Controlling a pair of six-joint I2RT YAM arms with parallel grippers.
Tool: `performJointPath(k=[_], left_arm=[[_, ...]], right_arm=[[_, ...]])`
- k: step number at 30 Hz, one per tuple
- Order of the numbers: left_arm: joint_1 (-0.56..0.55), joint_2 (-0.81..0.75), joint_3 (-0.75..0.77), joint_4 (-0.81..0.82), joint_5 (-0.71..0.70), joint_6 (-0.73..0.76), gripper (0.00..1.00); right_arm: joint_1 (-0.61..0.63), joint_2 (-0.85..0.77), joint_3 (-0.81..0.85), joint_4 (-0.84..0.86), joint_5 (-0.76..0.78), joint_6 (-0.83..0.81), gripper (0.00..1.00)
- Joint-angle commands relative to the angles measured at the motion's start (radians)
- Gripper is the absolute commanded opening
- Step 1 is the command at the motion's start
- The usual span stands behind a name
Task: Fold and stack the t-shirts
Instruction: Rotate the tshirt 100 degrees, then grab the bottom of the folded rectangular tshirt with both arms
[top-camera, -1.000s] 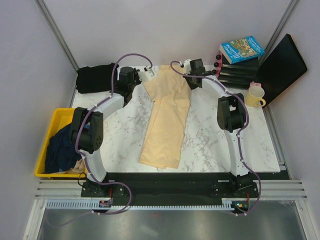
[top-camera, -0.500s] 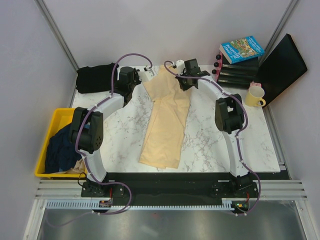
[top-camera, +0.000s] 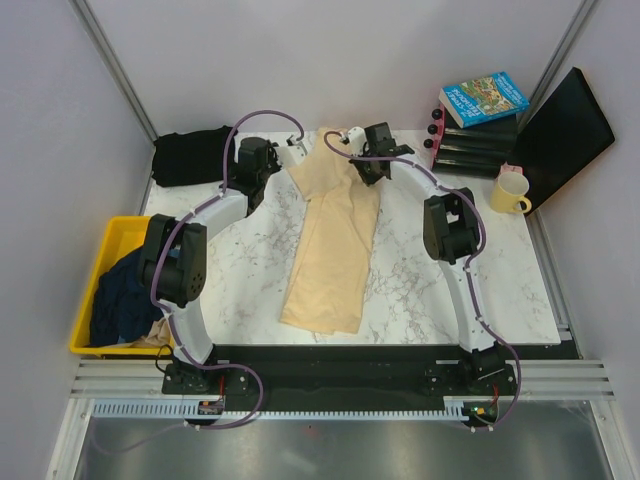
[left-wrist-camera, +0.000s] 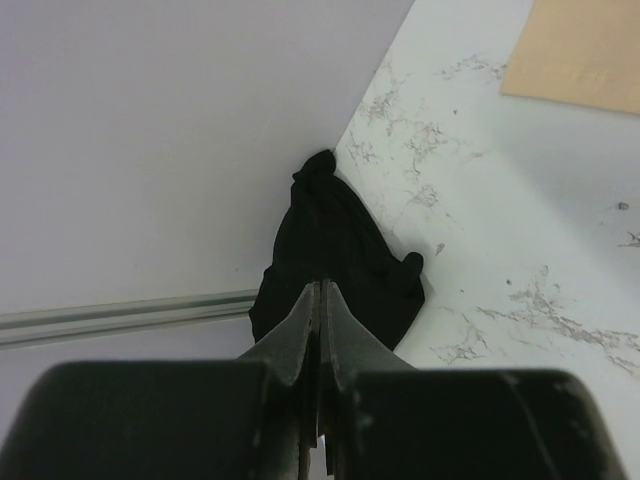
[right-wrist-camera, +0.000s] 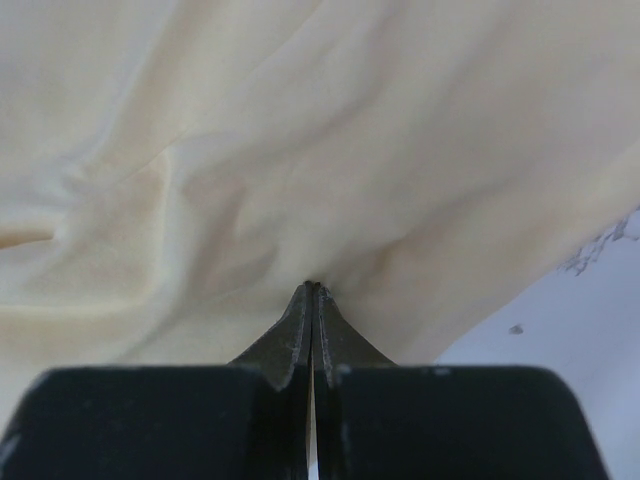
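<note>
Right gripper (right-wrist-camera: 312, 291) pinching a fold of the cream-yellow t-shirt (top-camera: 330, 240) at its far end, the rest stretched lengthwise down the bench (top-camera: 250, 280). Left gripper (left-wrist-camera: 320, 292) pressed together, aimed at the black t-shirt (left-wrist-camera: 335, 250), which is folded in the far-left corner. Navy t-shirt (top-camera: 120, 295) heaped in the yellow bin (top-camera: 84, 300).

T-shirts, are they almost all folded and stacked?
Not nearly. Done: the cream t-shirt lies folded into a long strip. In hand: the right pincer is shut on its far end; the left pincer is shut, empty, facing the folded black t-shirt in the corner. Left: shorter folds, the navy t-shirt in the yellow bin, and all the stacking.
</note>
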Motion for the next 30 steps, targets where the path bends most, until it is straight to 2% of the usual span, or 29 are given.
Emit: performJointPath(k=[1,9,12,14,16,17,19,20,23,27,30], left_arm=[[0.010,-0.067,-0.030,0.054,-0.017,-0.025,0.02],[0.012,-0.024,-0.024,0.111,-0.046,-0.019,0.02],[0.012,-0.015,-0.013,0.111,-0.055,-0.025,0.02],[0.012,-0.018,-0.021,0.111,-0.052,-0.030,0.02],[0.012,-0.027,-0.028,0.111,-0.046,-0.031,0.02],[0.012,-0.030,-0.033,0.113,-0.044,-0.031,0.02],[0.012,-0.036,-0.035,0.114,-0.044,-0.036,0.02],[0.012,-0.039,-0.035,0.114,-0.044,-0.038,0.02],[0.012,-0.038,-0.032,0.117,-0.047,-0.048,0.02],[0.012,-0.035,-0.030,0.122,-0.037,-0.056,0.02],[0.012,-0.082,-0.076,0.053,0.104,-0.035,0.02]], right_arm=[[0.005,0.091,0.105,0.020,0.128,-0.102,0.00],[0.041,0.151,0.111,0.221,0.288,-0.310,0.00],[0.053,0.136,0.114,0.235,0.306,-0.320,0.00],[0.062,0.070,0.081,0.226,0.294,-0.311,0.01],[0.070,0.010,-0.014,0.218,0.267,-0.309,0.11],[0.077,-0.052,-0.048,0.212,0.257,-0.308,0.27],[0.082,-0.109,-0.125,0.192,0.239,-0.289,0.41],[0.084,-0.161,-0.145,0.186,0.239,-0.282,0.51],[0.084,-0.263,-0.202,0.183,0.282,-0.251,0.64],[0.079,-0.372,-0.277,0.212,0.362,-0.220,0.73],[0.077,-0.458,-0.365,0.175,0.313,-0.242,0.78]])
